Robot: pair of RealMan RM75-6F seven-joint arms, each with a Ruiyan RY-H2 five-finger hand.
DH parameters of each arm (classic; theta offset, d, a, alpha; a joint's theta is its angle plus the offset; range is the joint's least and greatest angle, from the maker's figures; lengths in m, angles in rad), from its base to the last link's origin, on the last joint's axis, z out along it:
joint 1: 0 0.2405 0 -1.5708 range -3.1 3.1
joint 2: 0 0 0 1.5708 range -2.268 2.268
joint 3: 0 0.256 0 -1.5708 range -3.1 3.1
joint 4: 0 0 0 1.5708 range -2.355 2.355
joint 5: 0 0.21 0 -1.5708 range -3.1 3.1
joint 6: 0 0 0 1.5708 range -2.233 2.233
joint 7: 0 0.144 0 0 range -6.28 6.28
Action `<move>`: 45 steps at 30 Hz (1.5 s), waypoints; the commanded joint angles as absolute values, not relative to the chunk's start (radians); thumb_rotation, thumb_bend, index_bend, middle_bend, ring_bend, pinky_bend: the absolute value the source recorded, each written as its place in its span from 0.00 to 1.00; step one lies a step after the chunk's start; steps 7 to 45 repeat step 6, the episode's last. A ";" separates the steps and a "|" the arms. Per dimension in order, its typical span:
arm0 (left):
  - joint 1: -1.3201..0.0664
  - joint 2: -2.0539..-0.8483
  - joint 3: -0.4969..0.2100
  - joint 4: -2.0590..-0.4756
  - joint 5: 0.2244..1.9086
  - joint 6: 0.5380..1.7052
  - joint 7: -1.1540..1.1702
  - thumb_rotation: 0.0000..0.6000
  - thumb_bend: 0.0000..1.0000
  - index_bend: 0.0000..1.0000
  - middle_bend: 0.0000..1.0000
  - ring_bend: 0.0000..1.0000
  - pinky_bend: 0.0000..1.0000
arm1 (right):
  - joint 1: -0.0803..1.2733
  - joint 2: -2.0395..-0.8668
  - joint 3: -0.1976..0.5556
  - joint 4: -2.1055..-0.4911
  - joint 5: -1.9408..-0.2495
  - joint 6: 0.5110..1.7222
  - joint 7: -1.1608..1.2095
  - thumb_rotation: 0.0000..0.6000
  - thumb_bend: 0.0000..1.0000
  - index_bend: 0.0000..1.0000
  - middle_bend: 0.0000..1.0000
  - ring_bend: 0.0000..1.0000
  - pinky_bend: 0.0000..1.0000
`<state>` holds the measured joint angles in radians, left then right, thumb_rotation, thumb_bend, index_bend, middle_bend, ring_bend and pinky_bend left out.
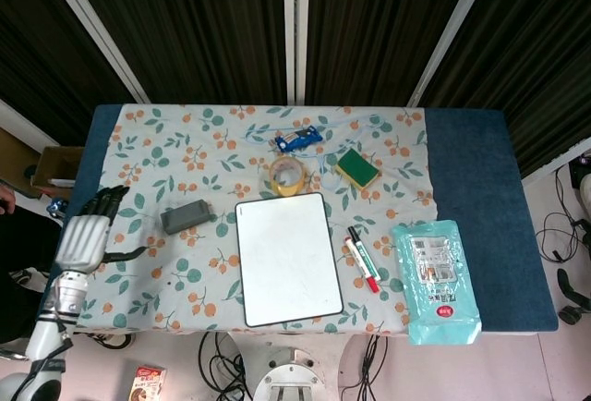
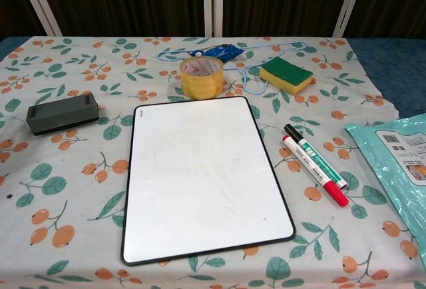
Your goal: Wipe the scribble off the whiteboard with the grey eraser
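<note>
The whiteboard point(image 1: 287, 259) point(image 2: 204, 175) lies in the middle of the table, its surface white with only faint smears. The grey eraser point(image 1: 185, 216) point(image 2: 62, 116) rests alone on the cloth to the left of the board. My left hand point(image 1: 86, 237) hovers at the table's left edge with its fingers spread and nothing in it, well clear of the eraser; it shows only in the head view. The right hand is out of both views.
A yellow tape roll point(image 1: 287, 176) point(image 2: 201, 76), a blue packet point(image 1: 300, 139) and a green-and-yellow sponge point(image 1: 357, 168) point(image 2: 285, 74) lie behind the board. Two markers point(image 1: 362, 257) point(image 2: 315, 164) and a teal wipes pack point(image 1: 435, 280) sit to its right.
</note>
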<state>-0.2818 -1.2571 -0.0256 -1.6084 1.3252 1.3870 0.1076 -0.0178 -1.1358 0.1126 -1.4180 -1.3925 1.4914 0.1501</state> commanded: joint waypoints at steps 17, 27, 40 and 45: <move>-0.117 -1.197 0.039 -1.597 1.432 1.601 0.090 0.78 0.01 0.06 0.06 0.05 0.19 | 0.008 -1.150 0.116 -1.427 -1.390 1.460 0.115 1.00 0.28 0.00 0.00 0.00 0.00; -0.117 -1.197 0.039 -1.597 1.432 1.601 0.090 0.78 0.01 0.06 0.06 0.05 0.19 | 0.008 -1.150 0.116 -1.427 -1.390 1.460 0.115 1.00 0.28 0.00 0.00 0.00 0.00; -0.117 -1.197 0.039 -1.597 1.432 1.601 0.090 0.78 0.01 0.06 0.06 0.05 0.19 | 0.008 -1.150 0.116 -1.427 -1.390 1.460 0.115 1.00 0.28 0.00 0.00 0.00 0.00; -0.117 -1.197 0.039 -1.597 1.432 1.601 0.090 0.78 0.01 0.06 0.06 0.05 0.19 | 0.008 -1.150 0.116 -1.427 -1.390 1.460 0.115 1.00 0.28 0.00 0.00 0.00 0.00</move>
